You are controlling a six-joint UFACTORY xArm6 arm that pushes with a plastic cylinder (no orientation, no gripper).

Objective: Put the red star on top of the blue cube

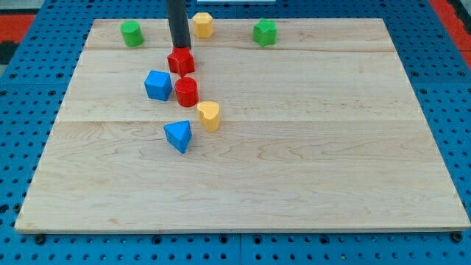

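Observation:
The red star (181, 61) lies near the view's top left of the wooden board (294, 147). My tip (179, 46) stands right at the star's top edge, touching or nearly touching it. The blue cube (158, 85) sits just below and to the left of the star. A red cylinder (186, 92) stands directly below the star, to the right of the blue cube.
A yellow heart-like block (209, 115) and a blue triangular block (178, 136) lie below the red cylinder. A green cylinder (132, 33), a yellow block (202, 24) and a green block (265, 32) line the board's top edge.

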